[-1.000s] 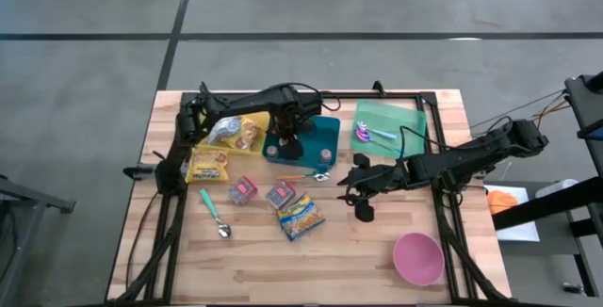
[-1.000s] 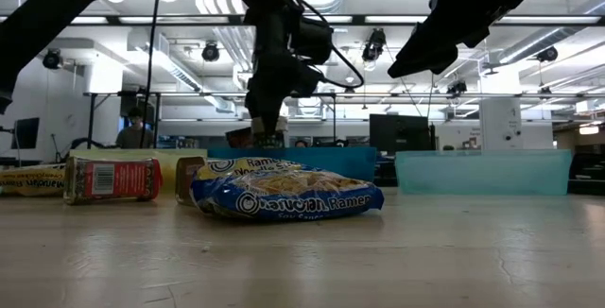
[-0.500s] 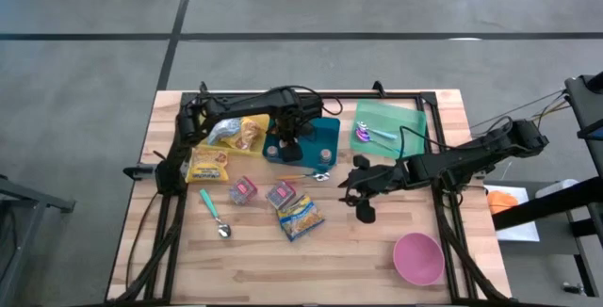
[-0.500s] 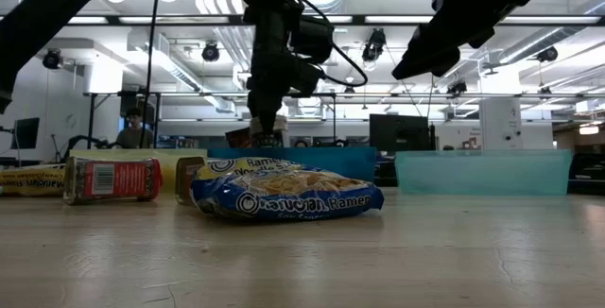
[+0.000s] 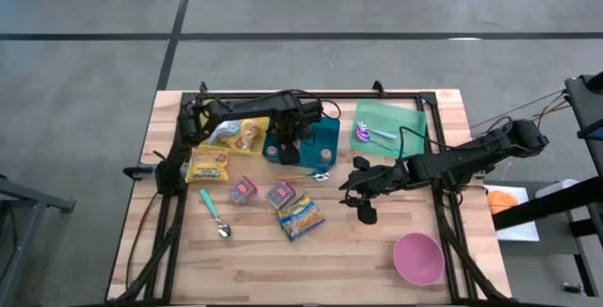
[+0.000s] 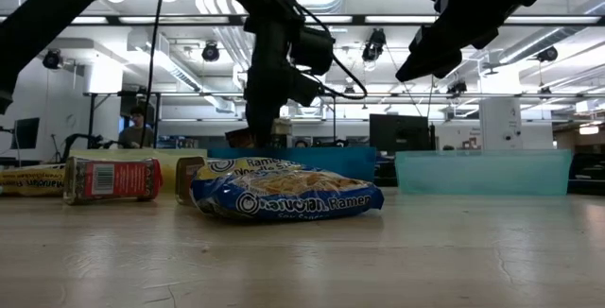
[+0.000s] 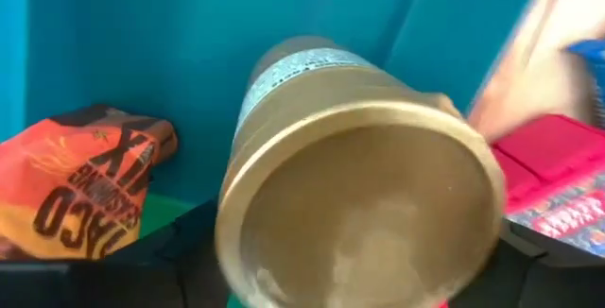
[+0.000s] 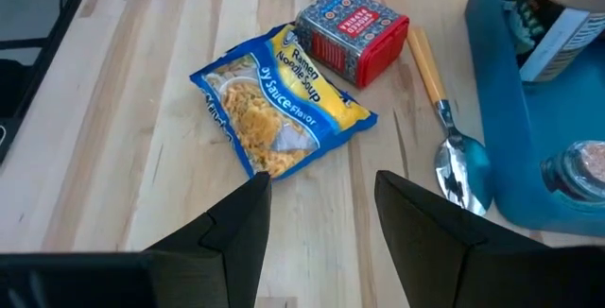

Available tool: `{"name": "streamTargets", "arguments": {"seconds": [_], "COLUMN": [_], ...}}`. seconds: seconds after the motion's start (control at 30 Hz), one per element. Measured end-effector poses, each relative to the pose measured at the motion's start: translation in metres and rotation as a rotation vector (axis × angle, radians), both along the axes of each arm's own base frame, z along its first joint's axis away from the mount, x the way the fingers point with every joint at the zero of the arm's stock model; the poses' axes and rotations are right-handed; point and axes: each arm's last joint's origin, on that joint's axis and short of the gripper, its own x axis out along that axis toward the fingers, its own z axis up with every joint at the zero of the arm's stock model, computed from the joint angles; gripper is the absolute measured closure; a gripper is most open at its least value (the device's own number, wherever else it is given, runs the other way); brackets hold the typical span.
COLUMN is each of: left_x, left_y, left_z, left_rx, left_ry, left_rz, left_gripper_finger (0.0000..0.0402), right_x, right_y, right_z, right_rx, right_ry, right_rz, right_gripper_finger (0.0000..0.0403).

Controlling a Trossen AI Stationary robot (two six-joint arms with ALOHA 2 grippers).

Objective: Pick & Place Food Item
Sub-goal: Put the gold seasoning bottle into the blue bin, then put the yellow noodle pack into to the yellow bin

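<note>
My left gripper [image 5: 284,143] hangs over the left end of the teal bin [image 5: 330,136], pointing down and part open around a can with a gold end [image 7: 359,213]. An orange seasoning packet [image 7: 76,185] lies in the bin beside the can. My right gripper [image 8: 317,223] hovers open above the table's middle right [image 5: 361,194] with nothing between its fingers. In front of it a blue ramen packet [image 8: 279,110] lies flat on the wood, next to a red tin [image 8: 352,26] and an orange-handled spoon [image 8: 454,162]. My left gripper has the can between its two fingers [image 7: 189,251], one on each side of its round wall [image 7: 302,67]. The fingers come from above and the can stands upright, gold end toward the wrist. That wide end hides the contact and the can's bottom.
A yellow bin [image 5: 240,133] with packets stands left of the teal bin, with a yellow packet [image 5: 208,166] in front of it. A green bin [image 5: 391,123] with utensils is at the far right. A second red tin [image 5: 243,191], a teal spoon [image 5: 215,215] and a pink bowl [image 5: 417,257] are nearer.
My left gripper has barely moved over the teal bin, with the can still between its fingers.
</note>
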Motion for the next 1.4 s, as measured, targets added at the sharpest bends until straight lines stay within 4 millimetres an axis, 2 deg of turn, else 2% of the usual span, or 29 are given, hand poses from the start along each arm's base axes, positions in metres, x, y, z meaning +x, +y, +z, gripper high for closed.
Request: {"name": "streamTargets", "arguments": {"seconds": [0.17,0.53,0.93,1.4], "left_x": [0.001,0.005,-0.004,-0.019], "left_y": [0.001,0.002,0.000,-0.003], "left_z": [0.003,0.020,0.024,0.062], "left_rx": [0.017,0.042,0.049,0.108], "left_ry": [-0.007,-0.056,0.025,-0.041], "left_rz": [0.000,0.030,0.054,0.101], "left_gripper_finger": [0.0128,0.0131,0.0130,0.0130], "right_x": [0.000,-0.002,-0.002,-0.002], "right_y": [0.000,0.000,0.000,0.001], "right_z": [0.000,-0.002,-0.002,-0.002], "right_rx": [-0.002,-0.004,-0.002,0.027], "right_ry": [0.006,0.028,0.029,0.033], "right_rz": [0.000,0.003,0.006,0.014], "right_gripper_finger": [0.0213,0.0213,0.0213,0.0213]}}
